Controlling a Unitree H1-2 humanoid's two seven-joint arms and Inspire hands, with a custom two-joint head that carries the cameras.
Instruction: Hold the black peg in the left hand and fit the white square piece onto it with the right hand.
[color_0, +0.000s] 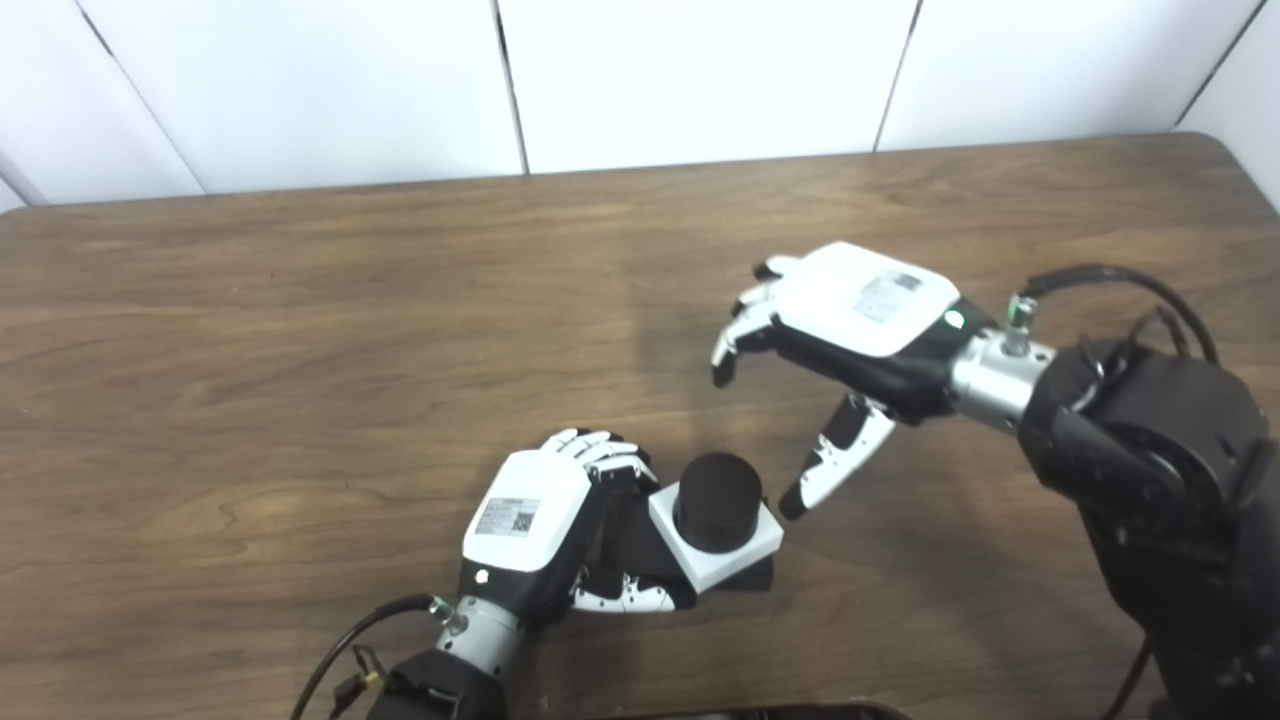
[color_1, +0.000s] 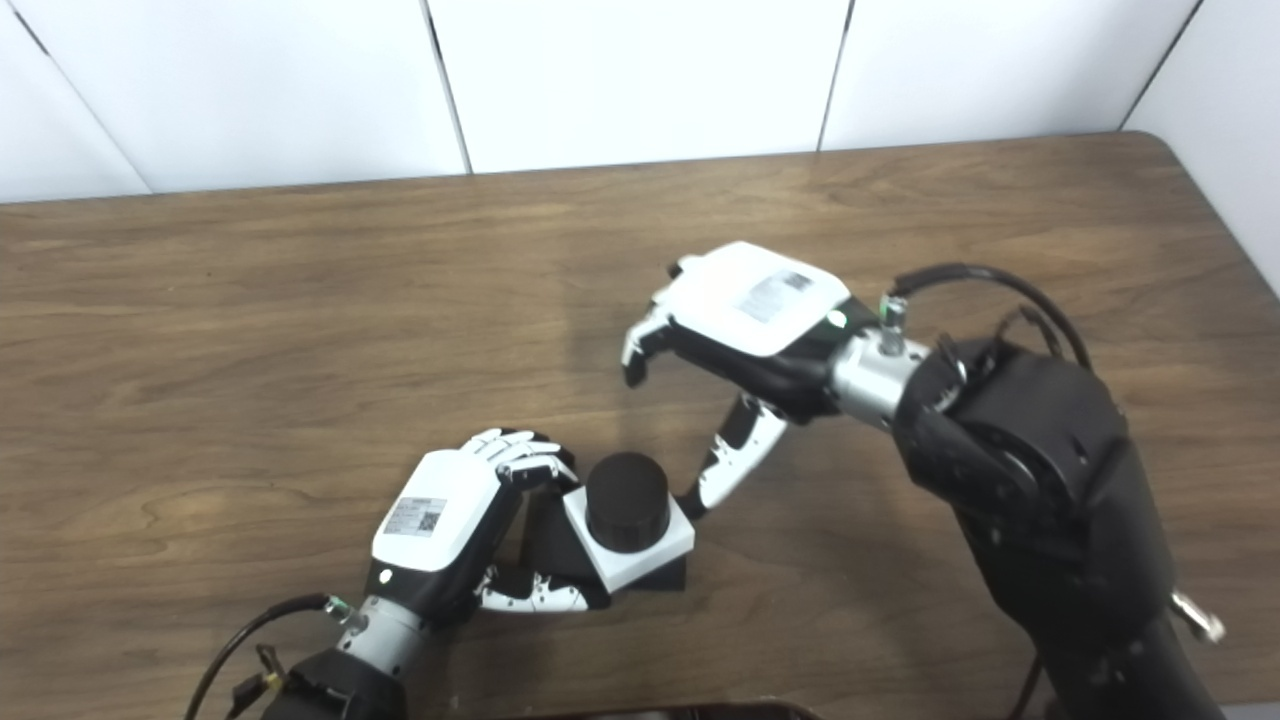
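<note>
Near front edge of worktop (color_0: 300, 330): peg and square piece, joined, held by left hand.
Peg (color_0: 717, 495): black, round top standing upright through the square piece; its black base shows below and beside the piece.
Square piece (color_0: 722, 560): white, seated around the peg, sitting slightly tilted toward the camera.
Left hand (color_0: 545, 525): low at the front, back of hand up; fingers (color_0: 600, 447) curled over the black base from the far side, thumb closing on it from the near side. Gripping the peg.
Right hand (color_0: 850, 330): raised above the worktop, to the right of and behind the peg. Fingers (color_0: 735, 340) apart and bent downward, thumb pointing down toward the piece, its tip just beside the piece's right corner; contact cannot be told. Holds nothing.
Worktop: brown wood grain, white panelled wall behind.
</note>
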